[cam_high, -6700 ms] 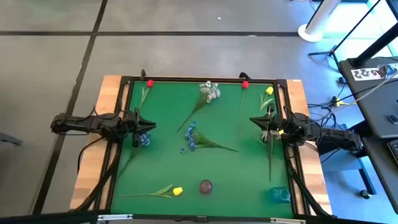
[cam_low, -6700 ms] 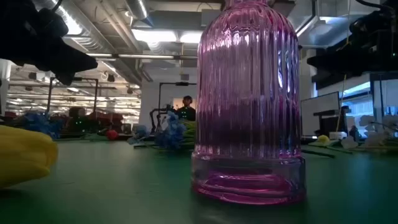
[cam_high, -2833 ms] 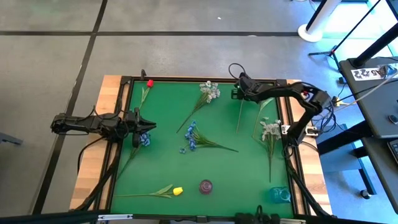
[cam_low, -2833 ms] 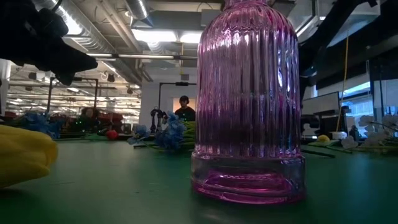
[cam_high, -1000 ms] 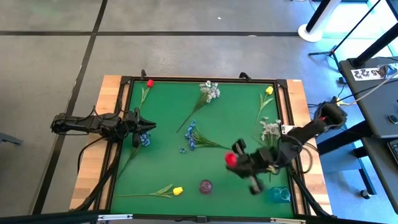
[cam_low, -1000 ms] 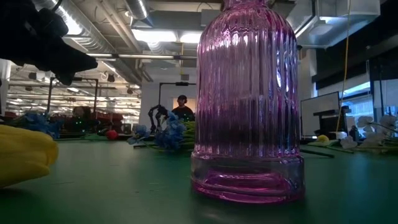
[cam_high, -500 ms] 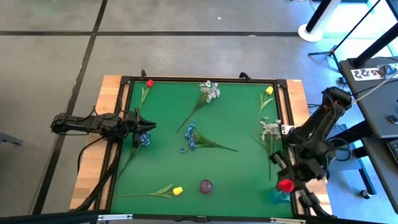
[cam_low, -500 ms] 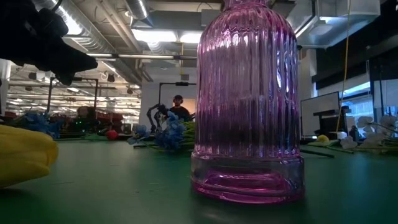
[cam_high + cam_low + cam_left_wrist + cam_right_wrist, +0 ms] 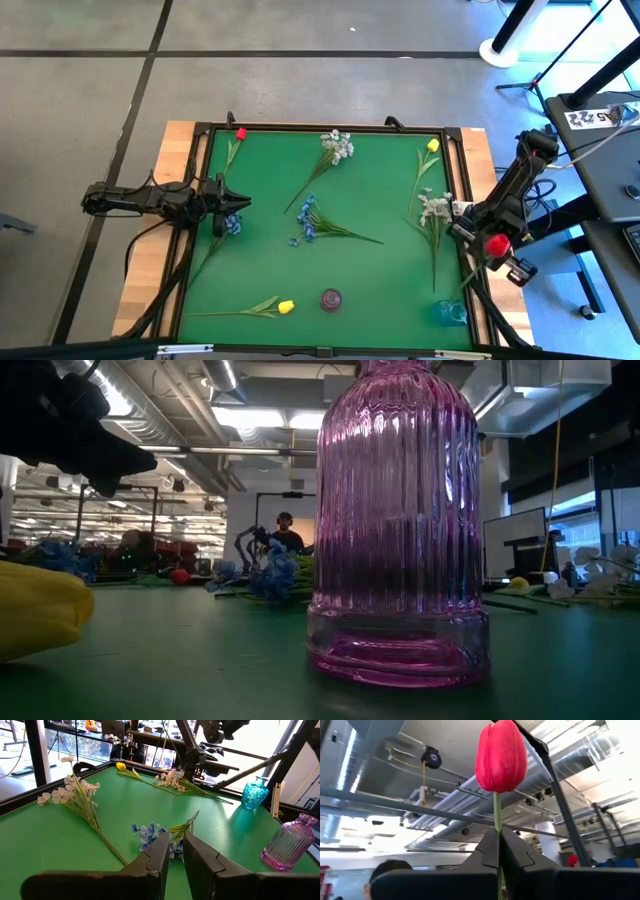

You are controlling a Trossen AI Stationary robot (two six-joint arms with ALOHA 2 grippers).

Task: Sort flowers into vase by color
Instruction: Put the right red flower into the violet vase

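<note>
Your right pincer [image 9: 487,243] is clamped on the stem of a red tulip [image 9: 501,756], held upright over the counter's [image 9: 380,270] right edge; swing it to the pink vase [image 9: 331,299], not the blue vase [image 9: 451,313], and lower stem-first. The left pincer [image 9: 172,851] waits, nearly closed and empty, at the left edge. No readable writing shows.

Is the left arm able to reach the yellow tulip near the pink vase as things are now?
Probably yes. The left gripper hangs by the left edge with its jaws almost shut and empty, and only bare mat lies between it and the yellow tulip beside the pink vase.
</note>
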